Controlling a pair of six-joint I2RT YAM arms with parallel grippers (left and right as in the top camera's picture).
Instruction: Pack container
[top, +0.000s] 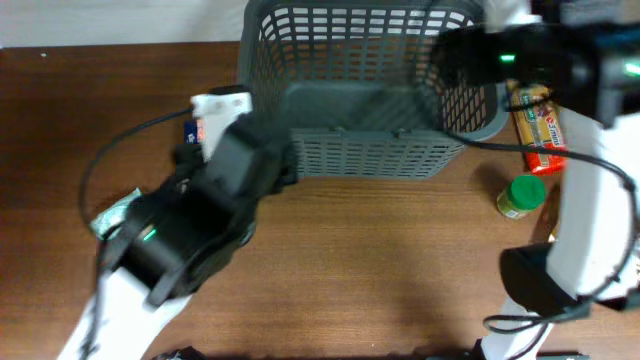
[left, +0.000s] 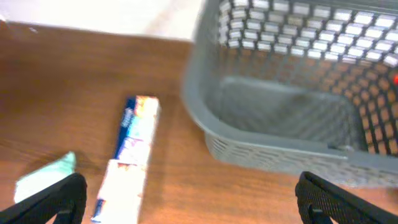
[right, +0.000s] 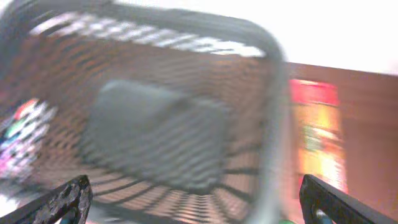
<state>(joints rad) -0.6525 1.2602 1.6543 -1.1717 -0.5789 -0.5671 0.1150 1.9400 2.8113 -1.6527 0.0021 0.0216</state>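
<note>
Seemingly empty, the container (top: 370, 152) is standing mouth-up at the far middle of the surface (top: 400, 260), its long axis running left to right. The toothpaste carton (left: 134, 149) just left of it is probably being targeted; it should be pinched across its narrow width. The left claw (left: 191, 186) and the right claw (right: 194, 186) are both being held apart.

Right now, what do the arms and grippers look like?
Left arm and right arm: black housings, green LEDs, white lower links, thin black cables. Left gripper and right gripper: black, flat fingers, rough-textured.
</note>
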